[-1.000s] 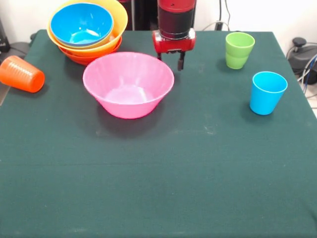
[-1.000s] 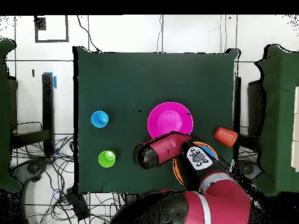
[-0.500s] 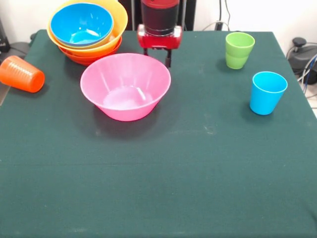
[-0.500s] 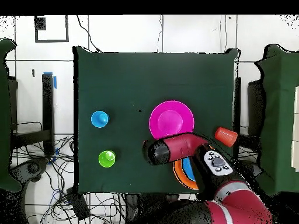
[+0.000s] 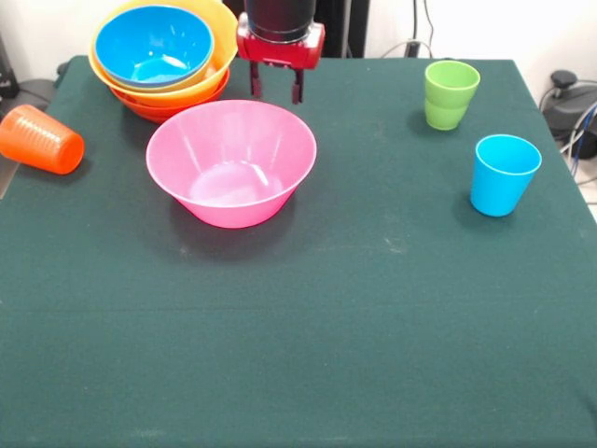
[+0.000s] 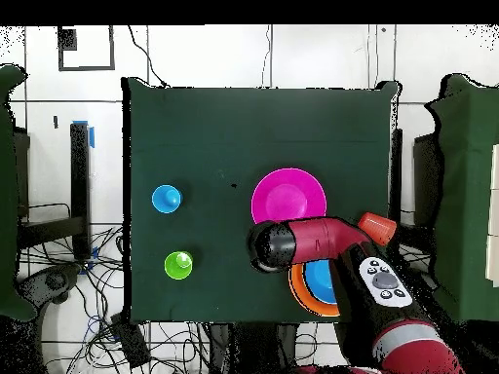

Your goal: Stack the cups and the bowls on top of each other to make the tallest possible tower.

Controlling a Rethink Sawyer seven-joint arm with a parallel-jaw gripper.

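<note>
Pink, glossy and round, the large plastic bowl (image 5: 231, 161) sits upper-left of centre on the dark green table (image 5: 373, 308), below the empty jaws (image 5: 274, 89), which stand apart. Nested orange and blue bowls (image 5: 164, 56) fill the upper left corner; an orange cup (image 5: 39, 139) lies tipped at the left edge, while green (image 5: 450, 93) and blue cups (image 5: 504, 174) stand upright at the right.

Bowl (image 5: 231, 161) before nested bowls (image 5: 166, 56) (cups (image 5: 450, 93) apart).

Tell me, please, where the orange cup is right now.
In the front view, the orange cup lies on its side at the table's left edge, left of the pink bowl and below the stack of bowls.
</note>
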